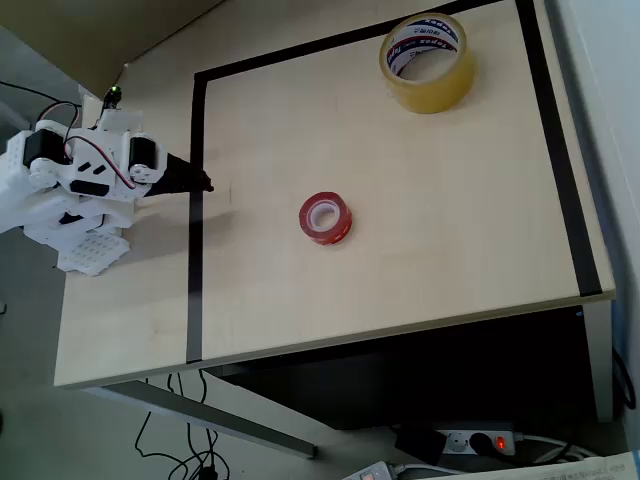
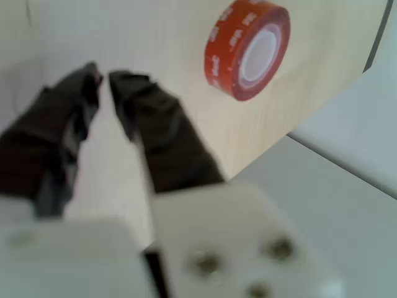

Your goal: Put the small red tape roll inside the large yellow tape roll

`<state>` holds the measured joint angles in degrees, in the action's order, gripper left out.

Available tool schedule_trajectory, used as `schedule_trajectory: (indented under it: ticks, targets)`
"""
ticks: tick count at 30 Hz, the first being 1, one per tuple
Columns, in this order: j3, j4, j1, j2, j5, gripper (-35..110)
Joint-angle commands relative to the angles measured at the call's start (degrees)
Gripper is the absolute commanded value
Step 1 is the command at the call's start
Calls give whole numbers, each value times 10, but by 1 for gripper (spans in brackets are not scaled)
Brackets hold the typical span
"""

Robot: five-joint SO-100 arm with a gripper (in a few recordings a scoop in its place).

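- Mid-counter (image 1: 420, 250) lies the small red tape roll (image 1: 326, 218)
- Far right sits the large yellow tape roll (image 1: 428, 62)
- Left, the claw (image 1: 203, 185) is narrowly parted, empty

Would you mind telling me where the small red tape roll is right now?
In the overhead view the small red tape roll lies near the table's middle, right of the gripper and well below-left of the large yellow tape roll.

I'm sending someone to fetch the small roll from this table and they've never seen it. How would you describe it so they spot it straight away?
Look at the pale wooden table with the black tape border. Near the middle of that bordered area, in the overhead view, lies the small red tape roll, flat, with a whitish core. Its only neighbour, the large yellow tape roll, sits by the far edge and is wider and translucent amber.
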<state>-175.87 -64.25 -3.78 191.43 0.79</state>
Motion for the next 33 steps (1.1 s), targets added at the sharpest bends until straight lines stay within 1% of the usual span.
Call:
schedule_trajectory:
  ticks: [1, 6, 8, 10, 13, 15, 17, 18, 20, 21, 23, 27, 29, 33]
  targets:
    - [-15, -63, 183, -4, 1, 0]
    - [44, -67, 201, -6, 2, 0]
    - [92, -62, 207, -39, 6, 0]
    - [169, -45, 214, -142, 6, 0]
    - [337, -41, 241, -373, 6, 0]
    - [467, -76, 256, -530, 6, 0]
    - [592, -139, 263, -660, 14, 0]
    - [647, -174, 257, -709, 54, 0]
    - [712, -211, 250, -771, 163, 1]
    - [733, -221, 241, -796, 177, 7]
    - [765, -226, 228, -847, 193, 23]
    - [831, -241, 206, -954, 202, 40]
    - [855, -242, 202, -987, 202, 44]
    - [879, -242, 198, -1018, 209, 46]
